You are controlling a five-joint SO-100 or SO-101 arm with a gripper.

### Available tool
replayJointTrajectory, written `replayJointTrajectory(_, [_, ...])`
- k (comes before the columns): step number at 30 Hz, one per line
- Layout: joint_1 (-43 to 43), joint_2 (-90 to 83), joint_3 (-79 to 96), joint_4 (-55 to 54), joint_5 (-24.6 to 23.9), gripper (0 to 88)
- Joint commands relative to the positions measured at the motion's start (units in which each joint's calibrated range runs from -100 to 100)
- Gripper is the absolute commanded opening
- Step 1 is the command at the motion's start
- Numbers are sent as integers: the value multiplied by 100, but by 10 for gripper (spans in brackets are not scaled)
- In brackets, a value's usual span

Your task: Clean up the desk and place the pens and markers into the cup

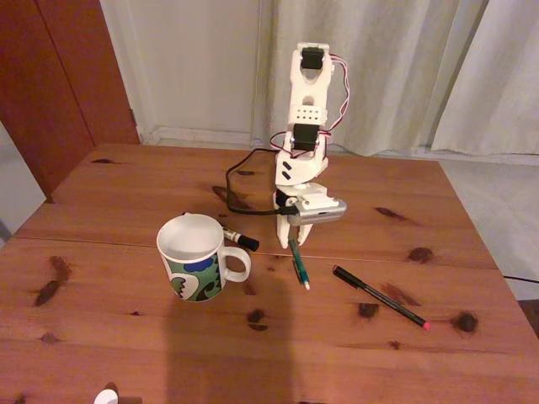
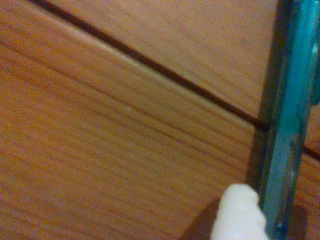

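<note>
A teal-green pen (image 1: 298, 265) lies on the desk (image 1: 126, 337) just right of the cup (image 1: 194, 278), a white mug with a green, blue and black swirl. My gripper (image 1: 295, 238) points down over the pen's far end, its fingers spread in a V on either side of it. In the wrist view the teal pen (image 2: 287, 115) runs up the right side with one white fingertip (image 2: 237, 215) against its left edge. A short black-capped marker (image 1: 241, 239) lies behind the cup's handle. A long black pen with a pink-red tip (image 1: 379, 296) lies to the right.
The arm's black cable (image 1: 240, 189) loops over the desk behind the cup. A plank seam (image 2: 150, 65) crosses the desk under the gripper. A small white object (image 1: 105, 396) sits at the near edge. Curtains and a dark wooden door stand behind the desk.
</note>
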Motion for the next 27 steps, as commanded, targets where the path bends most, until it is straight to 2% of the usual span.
replayJointTrajectory(1, [23,-10,-264,-92,12,130])
replayJointTrajectory(27, [39,280,-237,-239,17,126])
